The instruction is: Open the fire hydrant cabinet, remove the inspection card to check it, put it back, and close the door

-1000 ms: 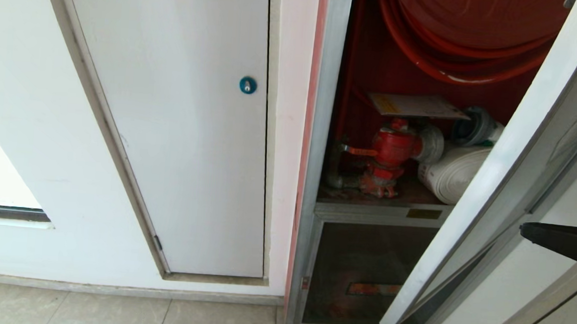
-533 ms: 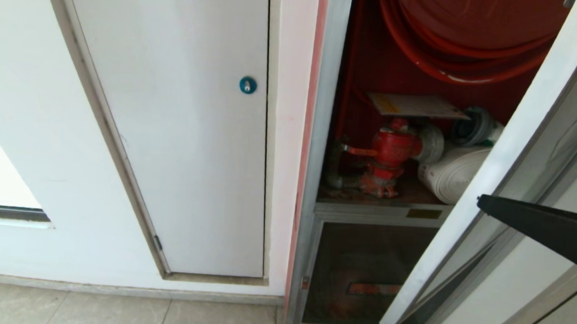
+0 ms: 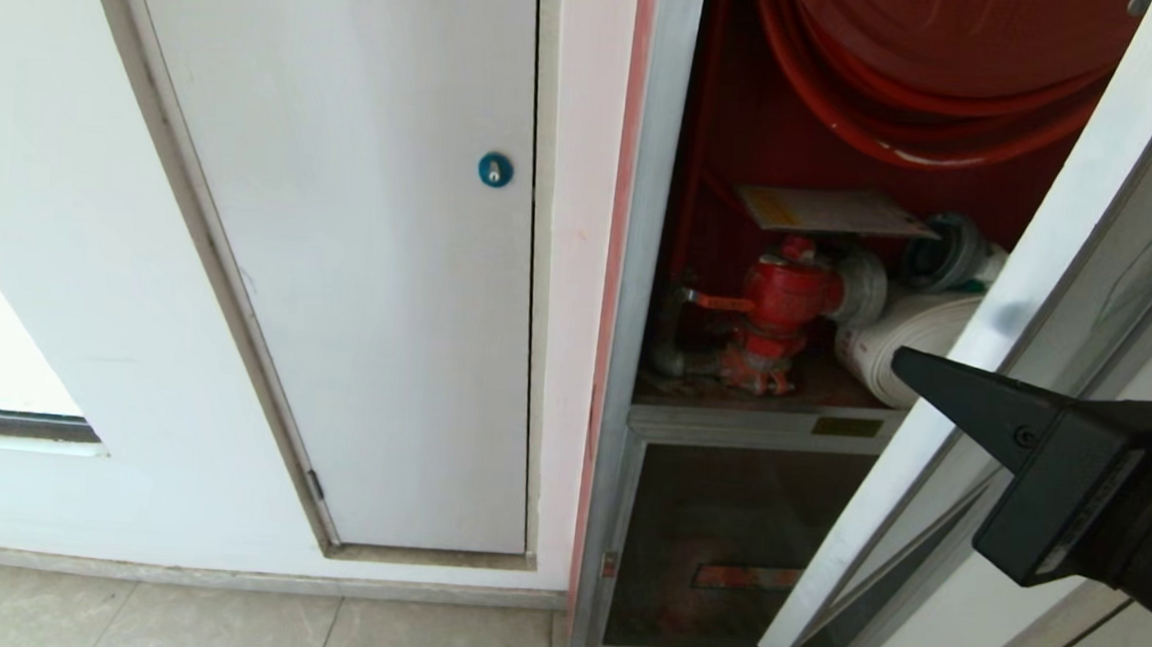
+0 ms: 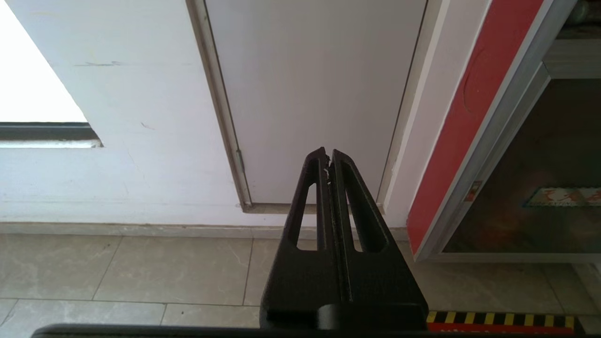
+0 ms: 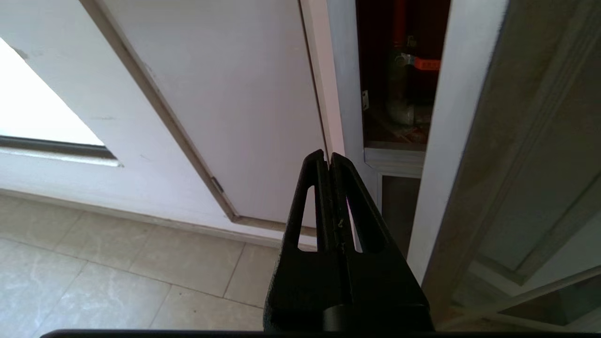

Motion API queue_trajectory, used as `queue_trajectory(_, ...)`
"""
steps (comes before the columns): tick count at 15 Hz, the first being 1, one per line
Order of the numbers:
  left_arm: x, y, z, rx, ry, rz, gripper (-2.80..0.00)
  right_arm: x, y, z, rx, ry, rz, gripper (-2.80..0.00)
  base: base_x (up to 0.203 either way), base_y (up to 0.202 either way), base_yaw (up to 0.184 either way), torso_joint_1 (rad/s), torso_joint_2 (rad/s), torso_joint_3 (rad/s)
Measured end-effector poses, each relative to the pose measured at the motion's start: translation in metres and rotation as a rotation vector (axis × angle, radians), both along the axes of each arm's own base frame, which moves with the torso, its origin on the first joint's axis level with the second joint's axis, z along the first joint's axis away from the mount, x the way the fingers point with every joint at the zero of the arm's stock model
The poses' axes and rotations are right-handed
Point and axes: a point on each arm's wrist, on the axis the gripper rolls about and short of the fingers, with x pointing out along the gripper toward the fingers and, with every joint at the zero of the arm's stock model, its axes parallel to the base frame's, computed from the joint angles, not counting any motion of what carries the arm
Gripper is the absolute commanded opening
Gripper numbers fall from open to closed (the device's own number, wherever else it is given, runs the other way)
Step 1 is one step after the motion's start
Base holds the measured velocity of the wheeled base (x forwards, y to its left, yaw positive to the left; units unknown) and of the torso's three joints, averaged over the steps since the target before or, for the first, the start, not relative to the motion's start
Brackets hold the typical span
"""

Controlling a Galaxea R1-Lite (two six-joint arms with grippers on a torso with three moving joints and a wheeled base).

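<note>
- Black and pressed tight together, the fingers of the right gripper [image 3: 909, 364] are clenched on nothing; the gripper comes in from the right of the head view, its tip just at the white leading edge of the door [image 3: 986, 329].
- The door stands partly open, swung out toward the near right, and it lies between the gripper's body and the inside of the fire hydrant cabinet [image 3: 654, 268].
- The likely trouble: the gap between door edge and cabinet frame is narrow, so an arm going in could knock the door, swinging it wider or back against the arm.
- Clenched fingers cannot pick anything up; they must part before the card, or they will merely shove it.
- The inspection card [image 3: 828, 211] lies flat on top of the red valve [image 3: 782, 301], up and to the left of the gripper tip, farther inside the cabinet and well apart from it.
- A push could slide the card off behind the valve or onto the white rolled hose [image 3: 904, 349] beside it.
- The red hose reel [image 3: 941, 76] hangs above the card, limiting room overhead.
- The left gripper [image 4: 328, 157], also clenched and empty, hangs low on the left, facing the white panel [image 4: 314, 84] above the floor.
</note>
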Motion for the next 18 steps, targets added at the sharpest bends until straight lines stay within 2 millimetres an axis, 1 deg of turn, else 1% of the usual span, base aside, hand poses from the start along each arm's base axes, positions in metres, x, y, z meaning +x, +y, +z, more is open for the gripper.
queue_trajectory(5,0.000,0.000,0.000,0.000,0.000,0.000,-2.80,0.006,0.010,-0.001,-0.006,-0.008,-0.046,-2.80,0.000,0.000,0.000,0.000,0.00,0.000)
queue_trajectory(9,0.000,0.000,0.000,0.000,0.000,0.000,-2.80,0.015,0.008,0.005,0.000,-0.016,-0.089,-2.80,0.000,0.000,0.000,0.000,0.00,0.000)
queue_trajectory(18,0.000,0.000,0.000,0.000,0.000,0.000,-2.80,0.037,0.005,0.005,-0.007,-0.012,-0.193,-2.80,0.000,0.000,0.000,0.000,0.00,0.000)
